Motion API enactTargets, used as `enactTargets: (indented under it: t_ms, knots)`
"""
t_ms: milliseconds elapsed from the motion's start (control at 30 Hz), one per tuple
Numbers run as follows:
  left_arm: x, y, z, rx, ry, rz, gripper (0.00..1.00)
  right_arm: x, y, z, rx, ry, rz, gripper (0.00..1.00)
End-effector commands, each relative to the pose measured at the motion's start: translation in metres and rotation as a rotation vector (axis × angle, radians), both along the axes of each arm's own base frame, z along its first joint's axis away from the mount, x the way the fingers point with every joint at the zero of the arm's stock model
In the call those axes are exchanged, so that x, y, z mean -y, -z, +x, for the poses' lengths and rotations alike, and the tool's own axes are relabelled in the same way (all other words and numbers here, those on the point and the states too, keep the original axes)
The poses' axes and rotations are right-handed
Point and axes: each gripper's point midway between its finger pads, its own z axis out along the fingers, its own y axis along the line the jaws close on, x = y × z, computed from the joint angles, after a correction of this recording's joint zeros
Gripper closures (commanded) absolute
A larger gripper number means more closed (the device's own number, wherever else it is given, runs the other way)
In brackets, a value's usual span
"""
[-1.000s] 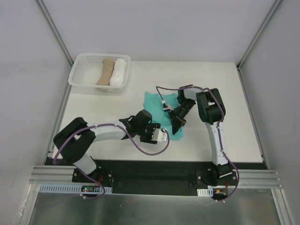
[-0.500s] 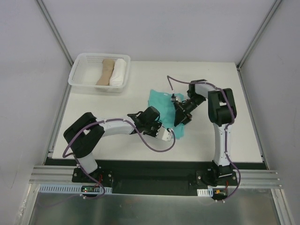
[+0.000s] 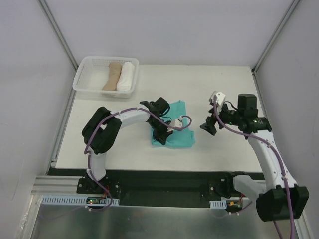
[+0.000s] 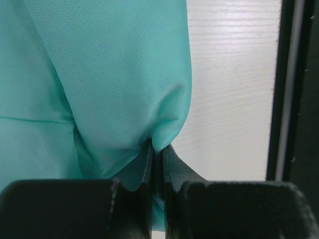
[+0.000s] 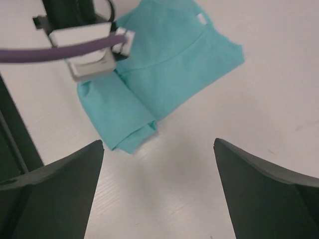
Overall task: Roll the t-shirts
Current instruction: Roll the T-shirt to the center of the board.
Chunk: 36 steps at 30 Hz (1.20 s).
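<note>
Top external: teal t-shirt (image 3: 182,137) folded on the worktop (image 3: 217,154) centre, right gripper (image 3: 209,126) apart from it; left wrist: left gripper (image 4: 158,152) jaws pinched shut on a cloth fold; right wrist: jaws spread wide, empty.

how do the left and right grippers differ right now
The left gripper is shut, pinching a fold of the teal t-shirt; the right gripper is wide open and holds nothing. The left gripper is at the shirt's edge; the right gripper hangs over bare table, apart from the shirt. Both are black.
</note>
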Motion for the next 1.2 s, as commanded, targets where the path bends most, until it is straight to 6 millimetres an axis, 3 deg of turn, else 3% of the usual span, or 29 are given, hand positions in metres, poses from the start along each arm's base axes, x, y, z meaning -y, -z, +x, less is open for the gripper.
enactTargets:
  t_ms: [0,33,100,200,367,533,867,1033,1100,1167]
  knots:
    - [0.001,-0.018,-0.025,-0.323,-0.086,-0.024,1.0,-0.023,0.076,-0.041,-0.205,-0.175,-0.074,0.04]
    - [0.001,-0.02,-0.024,-0.344,-0.091,-0.032,1.0,-0.03,0.077,-0.05,-0.125,-0.208,-0.095,0.04]
    - [0.005,-0.023,-0.022,-0.399,-0.1,-0.06,1.0,-0.028,0.097,-0.049,-0.034,-0.208,-0.185,0.04]
    - [0.005,-0.025,-0.016,-0.44,-0.115,-0.078,1.0,-0.042,0.111,-0.062,0.024,-0.363,-0.274,0.04]
    - [0.006,-0.025,-0.008,-0.479,-0.129,-0.088,1.0,-0.065,0.105,-0.049,0.266,-0.451,-0.28,0.04]
    - [0.008,-0.026,-0.006,-0.493,-0.129,-0.097,1.0,-0.085,0.118,-0.053,0.292,-0.551,-0.306,0.04]
    - [0.006,-0.03,-0.007,-0.52,-0.132,-0.121,1.0,-0.101,0.157,-0.03,0.325,-0.607,-0.431,0.03]
    - [0.0,-0.041,-0.008,-0.544,-0.131,-0.173,1.0,-0.104,0.168,-0.019,0.323,-0.615,-0.49,0.3]
    - [-0.002,-0.046,-0.008,-0.552,-0.14,-0.187,1.0,-0.109,0.165,-0.014,0.29,-0.621,-0.499,0.51]
    - [-0.006,-0.05,-0.01,-0.551,-0.143,-0.189,1.0,-0.102,0.169,-0.023,0.212,-0.649,-0.521,0.72]
